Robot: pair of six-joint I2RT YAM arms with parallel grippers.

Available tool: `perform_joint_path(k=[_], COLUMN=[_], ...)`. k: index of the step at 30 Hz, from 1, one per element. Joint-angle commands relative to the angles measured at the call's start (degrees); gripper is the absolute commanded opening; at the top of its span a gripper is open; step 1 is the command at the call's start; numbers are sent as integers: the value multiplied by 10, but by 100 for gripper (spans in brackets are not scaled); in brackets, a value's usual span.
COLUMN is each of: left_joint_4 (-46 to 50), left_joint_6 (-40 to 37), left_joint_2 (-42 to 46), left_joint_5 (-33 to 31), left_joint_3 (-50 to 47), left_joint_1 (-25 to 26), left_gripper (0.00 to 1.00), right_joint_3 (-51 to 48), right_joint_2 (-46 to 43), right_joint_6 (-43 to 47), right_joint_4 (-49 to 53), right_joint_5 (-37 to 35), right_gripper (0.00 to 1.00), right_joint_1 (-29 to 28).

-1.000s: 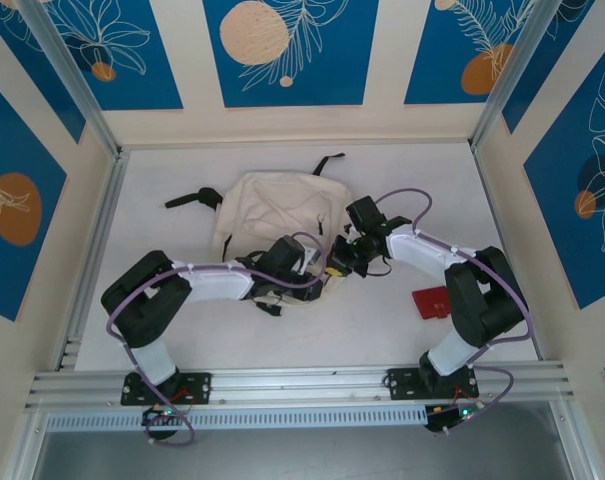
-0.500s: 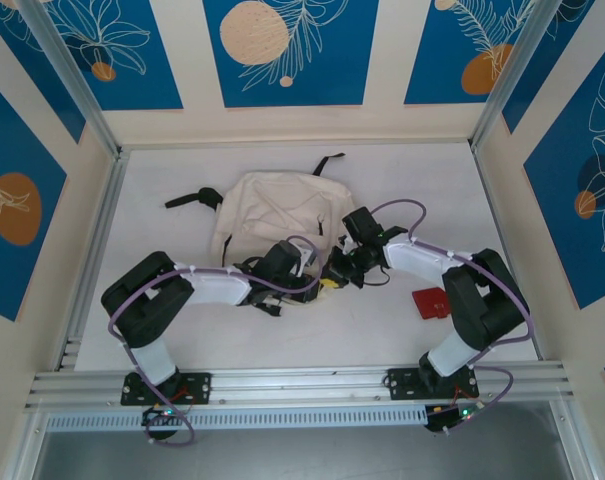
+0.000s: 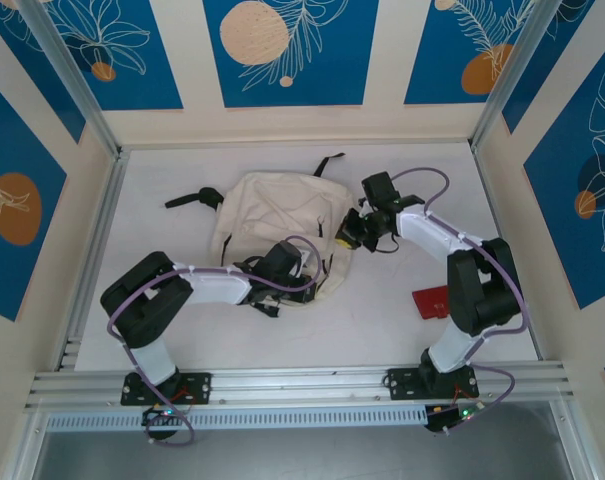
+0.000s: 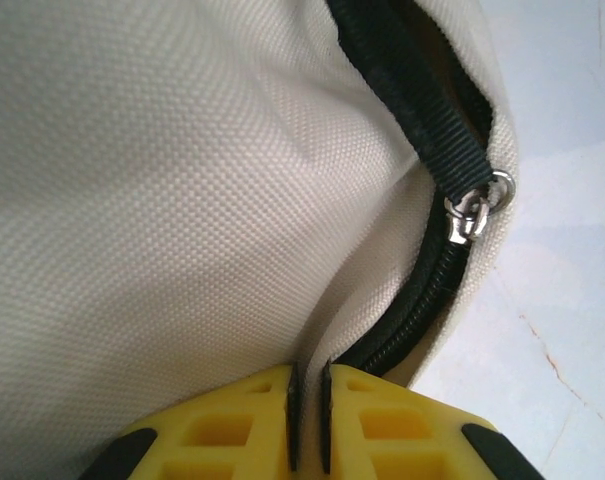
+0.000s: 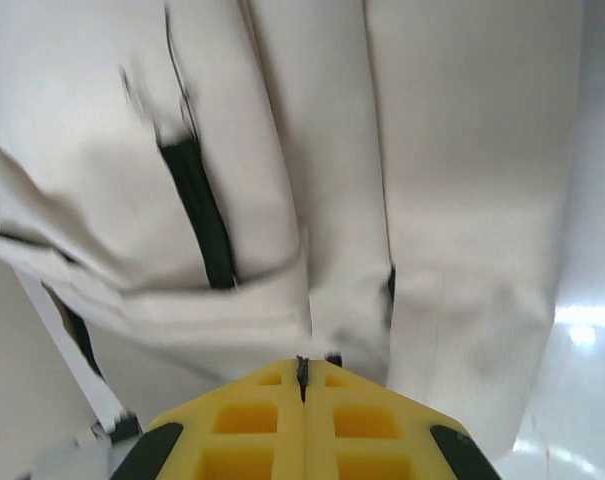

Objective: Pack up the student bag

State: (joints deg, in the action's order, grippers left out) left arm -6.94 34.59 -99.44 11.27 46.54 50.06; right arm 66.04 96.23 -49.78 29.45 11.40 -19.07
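Elbows bent, wrists in: left gripper (image 4: 307, 390) pinches student bag (image 3: 267, 205) cloth; right gripper (image 5: 302, 378) clenched shut @ bag's rt edge.

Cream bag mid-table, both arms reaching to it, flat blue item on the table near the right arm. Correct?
Not quite. The flat item lying near the right arm is red, not blue; the top external view shows it. The rest, about the student bag, stands.
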Motion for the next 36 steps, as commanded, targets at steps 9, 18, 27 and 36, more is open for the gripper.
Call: perform_joint_path(k=[9, 18, 27, 36], left_joint_4=[123, 109, 107, 102], left_joint_6=[0, 7, 12, 20], left_joint_2=[-13, -12, 0, 6], left_joint_5=[1, -1, -13, -22], left_joint_3=[-14, -8, -19, -25], left_joint_1=[10, 10, 10, 10], left_gripper=[16, 15, 11, 8], right_joint_3=[74, 30, 27, 27], right_joint_2=[51, 42, 64, 83], right_joint_6=[81, 119, 114, 116], right_joint_4=[81, 110, 120, 112], right_joint_5=[-41, -31, -49, -54], right_gripper=[5, 38, 27, 30], right_joint_1=[-30, -112, -124, -128])
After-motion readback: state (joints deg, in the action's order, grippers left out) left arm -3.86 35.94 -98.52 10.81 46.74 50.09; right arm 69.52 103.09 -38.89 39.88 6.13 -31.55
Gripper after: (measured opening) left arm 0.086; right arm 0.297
